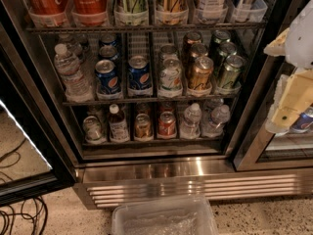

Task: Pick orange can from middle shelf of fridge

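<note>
The fridge (161, 173) stands open in front of me. On the middle shelf (146, 101) the orange can (199, 72) stands at the front of its lane, with more copper cans lined up behind it. A white-green can (170, 75) is on its left and a dark green can (230, 71) on its right. Two blue Pepsi cans (139, 73) and a water bottle (70, 72) stand further left. My gripper (285, 112) hangs at the right edge of the view, outside the fridge frame, about level with and to the right of the orange can and apart from it.
Tall cans, Coca-Cola at the left, fill the rack above. Small bottles and cans (166, 124) fill the rack below. The open glass door (22, 151) juts out at the left. A clear plastic bin (164, 218) sits on the floor in front, with cables (17, 218) at the bottom left.
</note>
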Available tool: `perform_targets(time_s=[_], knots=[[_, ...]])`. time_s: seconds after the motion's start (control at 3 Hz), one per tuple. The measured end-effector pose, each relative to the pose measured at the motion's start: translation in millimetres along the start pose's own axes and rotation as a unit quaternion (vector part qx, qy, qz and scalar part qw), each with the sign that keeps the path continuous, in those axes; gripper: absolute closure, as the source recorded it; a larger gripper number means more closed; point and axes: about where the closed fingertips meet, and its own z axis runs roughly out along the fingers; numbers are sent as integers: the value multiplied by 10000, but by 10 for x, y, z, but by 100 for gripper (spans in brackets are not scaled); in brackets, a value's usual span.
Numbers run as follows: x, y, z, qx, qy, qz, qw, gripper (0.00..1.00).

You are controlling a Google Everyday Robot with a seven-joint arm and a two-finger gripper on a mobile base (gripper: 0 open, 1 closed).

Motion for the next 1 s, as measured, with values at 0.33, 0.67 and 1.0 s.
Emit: perform_targets(time_s=[0.33,0.67,1.0], knots=[[0,0,0,0,0,0,10000,0],[-52,-27,46,40,-145,48,9999,0],[-176,-27,239,107,-643,335,9973,0]])
